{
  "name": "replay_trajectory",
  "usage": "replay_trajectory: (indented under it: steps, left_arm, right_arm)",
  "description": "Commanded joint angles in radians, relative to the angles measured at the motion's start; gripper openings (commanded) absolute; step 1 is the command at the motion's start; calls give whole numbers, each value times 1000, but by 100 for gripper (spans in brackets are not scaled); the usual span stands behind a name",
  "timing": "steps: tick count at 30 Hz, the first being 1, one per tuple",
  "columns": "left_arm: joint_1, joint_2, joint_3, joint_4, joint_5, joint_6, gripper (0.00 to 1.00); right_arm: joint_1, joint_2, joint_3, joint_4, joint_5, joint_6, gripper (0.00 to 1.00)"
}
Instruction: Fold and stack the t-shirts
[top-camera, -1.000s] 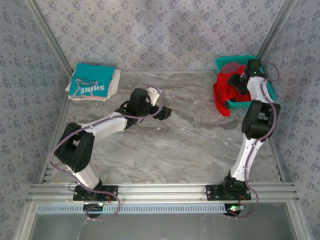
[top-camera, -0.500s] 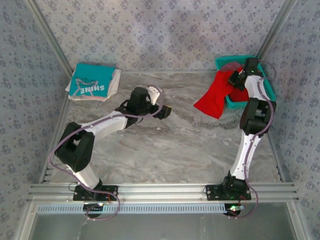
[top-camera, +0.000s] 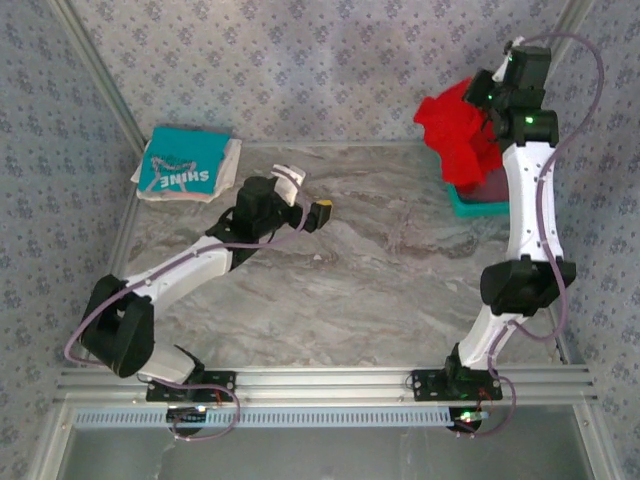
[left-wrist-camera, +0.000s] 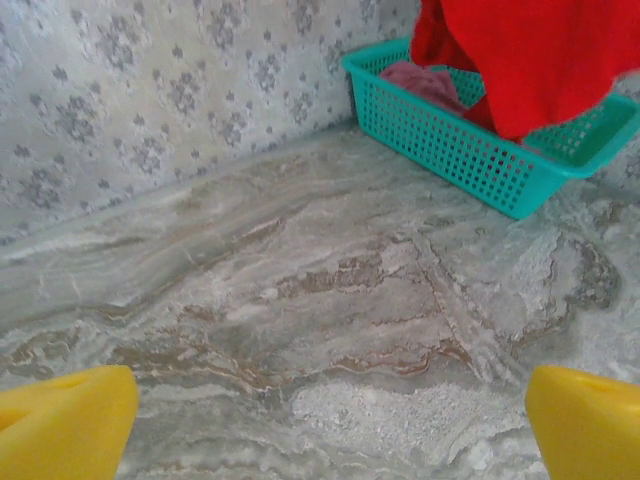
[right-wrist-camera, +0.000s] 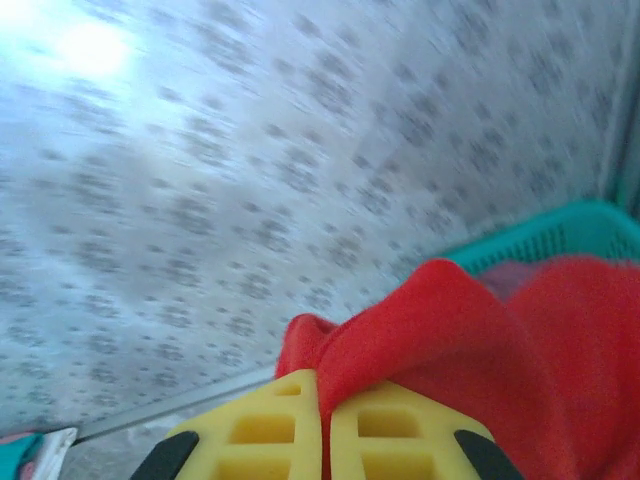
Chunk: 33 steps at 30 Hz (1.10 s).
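Grip check, right claw (top-camera: 484, 92): pads pressed together on a fold of the red t-shirt (top-camera: 460, 130), held high at the far right corner against the patterned wall (top-camera: 330, 70). Same from the right wrist view: yellow fingers (right-wrist-camera: 260, 430) of the right claw (right-wrist-camera: 322, 410) meeting, with a ridge of the red t-shirt (right-wrist-camera: 480, 330) pinched in the seam between them. Rim of the basket (right-wrist-camera: 560, 232) behind the cloth, wall blurred.

Overhead: red cloth bunched below the claw, lower part above the teal basket (top-camera: 472, 205) at the far right of the table (top-camera: 380, 290). Contact between hem and basket not readable from above.

Left wrist view, looking across the table (left-wrist-camera: 300, 270) toward the far right: red t-shirt (left-wrist-camera: 520, 55) hanging over the mouth of the basket (left-wrist-camera: 470, 150), lower tip down near rim level; contact with the contents not resolvable. Dull maroon t-shirt (left-wrist-camera: 425, 82) crumpled inside the basket.

Left claw (top-camera: 322, 213): jaws wide apart, nothing between them, over the table left of centre, pointing right. Wrist view of the left claw (left-wrist-camera: 330, 425): yellow fingertips (left-wrist-camera: 65, 420) in the two bottom corners, bare marble between.

Far left corner, overhead: teal t-shirt (top-camera: 180, 162) printed "SHINE", folded, on top of a folded white t-shirt (top-camera: 232, 160), white edge showing at the right side. Stack well apart from both claws.
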Motion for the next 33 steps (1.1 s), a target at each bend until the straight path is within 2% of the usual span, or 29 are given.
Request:
replay_trajectory:
  steps: [1,6,9,13,15,16,19,20,22,23,25,29,33]
  left_arm:
    - [7,-69,-2,12,-3,31,100]
    - [7,-173,-61,19,-29,39,100]
    - [9,-260,-125,43,-41,28,100]
    - [16,-342,-188,56,-29,23,100]
    - [17,-357,-208,44,-24,29,100]
    - [22,-361,-222,52,-26,22,100]
    - [51,-337,-256,84,-18,-12,100]
    - [66,-322,-260,86,-3,-23,99]
    - [95,-269,-262,94,42,-49,99]
    - [98,-238,-264,100,51,-50,99]
    - [98,-171,-242,74,58,-45,98]
    - [68,-86,-215,10,65,-38,96]
    - [23,-85,-211,-128,25,-37,96]
  right_arm:
    - [97,-69,87,-80,102,-146,0]
    - [208,-172,86,-99,42,-148,0]
    - [293,-251,-21,-52,-2,-136,0]
    - [444,-359,-247,91,52,-119,0]
    - [474,-397,-384,182,71,-63,0]
    - [478,-410,-486,247,78,-7,0]
    - [468,-372,-634,323,79,84,0]
    - [459,-338,-667,345,56,120,4]
    - [440,-253,-700,388,-22,164,25]
    - [428,-198,-685,379,-51,182,32]
    - [406,-102,-637,340,-106,170,39]
    - [362,-12,-615,304,-141,162,46]
    - [329,-95,-765,332,-107,134,48]
